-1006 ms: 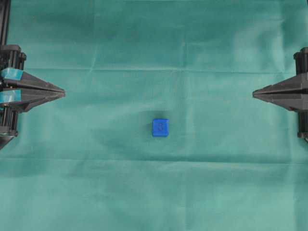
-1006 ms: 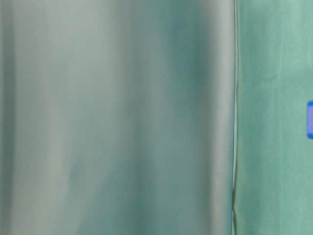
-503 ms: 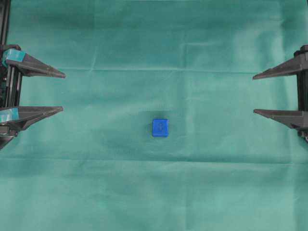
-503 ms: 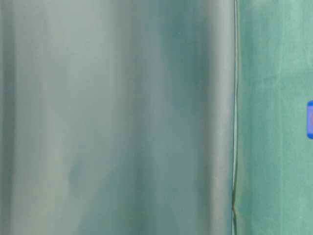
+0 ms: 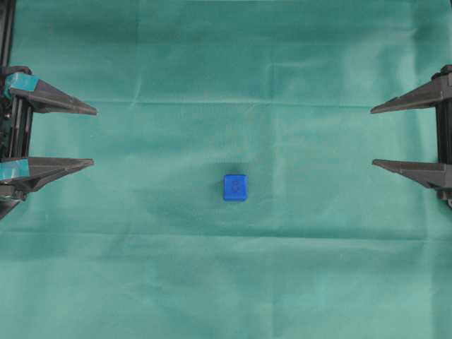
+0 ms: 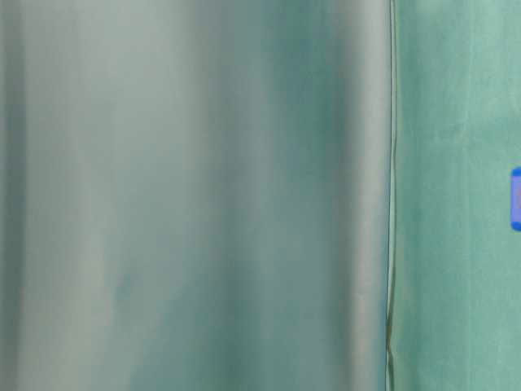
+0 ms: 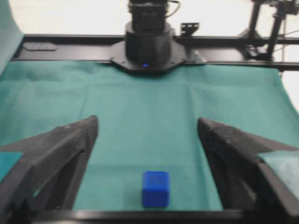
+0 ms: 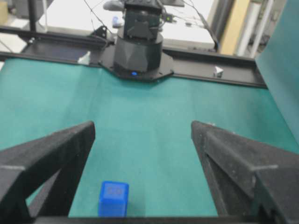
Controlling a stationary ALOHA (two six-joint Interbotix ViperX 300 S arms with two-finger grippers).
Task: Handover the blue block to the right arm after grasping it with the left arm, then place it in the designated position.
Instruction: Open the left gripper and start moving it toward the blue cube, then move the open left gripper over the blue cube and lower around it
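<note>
The blue block (image 5: 235, 187) sits alone on the green cloth (image 5: 233, 282) near the middle of the overhead view, with a faint mark on its top face. At the left edge my left gripper (image 5: 93, 136) stands open, its teal-padded fingers (image 5: 42, 99) wide apart and well short of the block. Opposite it at the right edge, my right gripper (image 5: 373, 137) is open too, with plain black fingers (image 5: 417, 100). Each wrist view shows the blue block (image 7: 156, 188) (image 8: 113, 198) low in frame, ahead of an empty gripper (image 7: 147, 121) (image 8: 143, 125). No marks of the designated position show.
Each wrist view looks across the cloth to the other arm's black base (image 7: 145, 42) (image 8: 138, 51) on a black frame rail (image 7: 233, 42). The table-level view is mostly a blurred cloth fold (image 6: 195, 195), with the blue block (image 6: 516, 198) cut by the right edge.
Both grippers were shut a second ago and have opened wide. Since half a second ago nothing has moved, and the block lies where it was.
</note>
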